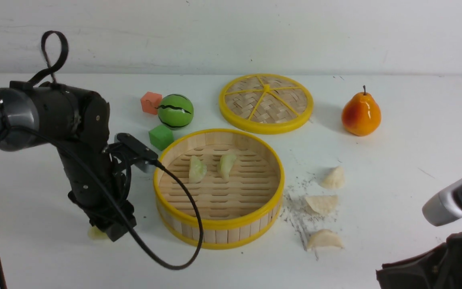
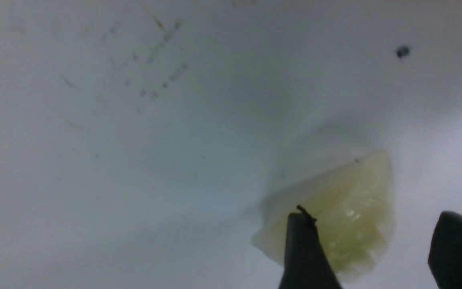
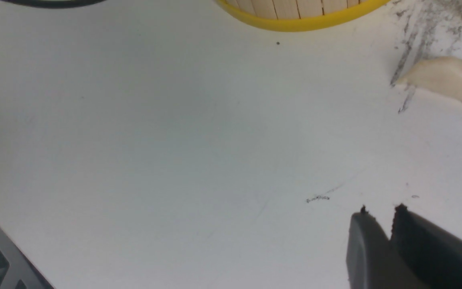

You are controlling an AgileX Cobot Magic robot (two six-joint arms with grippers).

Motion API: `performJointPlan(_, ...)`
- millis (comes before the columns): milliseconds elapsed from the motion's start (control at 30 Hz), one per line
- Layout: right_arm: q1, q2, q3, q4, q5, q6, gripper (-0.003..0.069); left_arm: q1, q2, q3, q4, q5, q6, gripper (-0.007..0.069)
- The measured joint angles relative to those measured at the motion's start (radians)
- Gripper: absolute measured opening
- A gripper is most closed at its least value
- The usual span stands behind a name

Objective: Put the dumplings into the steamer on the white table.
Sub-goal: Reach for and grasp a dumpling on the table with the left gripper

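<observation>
Two dumplings point(image 1: 197, 169) in steamer point(image 1: 219, 224); third pick looks under way.
My left claw point(image 1: 107, 233) gapes around green dumpling point(image 1: 95, 233), lower left; I'd close, lift; right claw point(image 3: 381, 212) pinched, empty.

No words, numbers, labels or signs can be read on any of the things here, or on the robot.

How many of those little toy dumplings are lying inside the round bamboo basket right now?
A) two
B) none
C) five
A: two pale green crescent dumplings lie on the slatted floor of the round bamboo steamer with yellow rims, while three cream-white dumplings lie outside it.
</observation>
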Motion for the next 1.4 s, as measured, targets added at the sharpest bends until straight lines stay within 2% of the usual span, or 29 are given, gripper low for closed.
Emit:
performJointPlan(100,0.0,0.0,0.0,0.003,-0.001,0.0,0.0095,0.0,0.024,-0.008,0.016,-0.035,0.013,0.0334)
performJointPlan(267,0.0,0.0,0.0,0.003,-0.001,0.0,0.0095,0.0,0.029,-0.014,0.023,-0.032,-0.027,0.0328)
performJointPlan(367,0.0,0.0,0.0,0.003,-0.002,0.0,0.0095,0.0,0.035,-0.032,0.029,-0.02,-0.118,0.0328)
performJointPlan(533,0.0,0.0,0.0,0.003,-0.005,0.0,0.0095,0.0,0.061,-0.105,0.029,0.044,-0.373,0.0325)
performJointPlan(600,0.0,0.0,0.0,0.002,-0.006,0.0,0.0095,0.0,0.067,-0.123,0.027,0.058,-0.417,0.0293)
performJointPlan(633,0.0,0.0,0.0,0.002,-0.006,0.0,0.0095,0.0,0.071,-0.152,0.018,0.072,-0.479,0.0167)
performJointPlan(667,0.0,0.0,0.0,0.002,-0.007,0.0,0.0097,0.0,0.074,-0.17,0.012,0.083,-0.514,0.0084)
performJointPlan(700,0.0,0.0,0.0,0.002,-0.007,0.0,0.0097,0.0,0.075,-0.17,0.012,0.083,-0.514,0.0071)
performJointPlan(733,0.0,0.0,0.0,0.002,-0.008,0.0,0.0097,0.0,0.076,-0.188,0.0,0.083,-0.562,-0.0003)
performJointPlan(767,0.0,0.0,0.0,0.002,-0.008,0.0,0.0097,0.0,0.076,-0.193,-0.005,0.079,-0.584,-0.0014)
performJointPlan(933,0.0,0.0,0.0,0.002,-0.008,0.0,0.0104,0.0,0.078,-0.194,0.017,0.082,-0.621,-0.001)
performJointPlan(1000,0.0,0.0,0.0,0.002,-0.008,0.0,0.0104,0.0,0.078,-0.194,0.043,0.102,-0.625,0.0024)
performJointPlan(1300,0.0,0.0,0.0,0.002,-0.011,0.0,0.0107,0.0,0.097,-0.195,0.086,0.156,-0.627,0.0355)
performJointPlan(1400,0.0,0.0,0.0,0.002,-0.011,0.0,0.0107,0.0,0.137,-0.195,0.089,0.151,-0.608,0.0375)
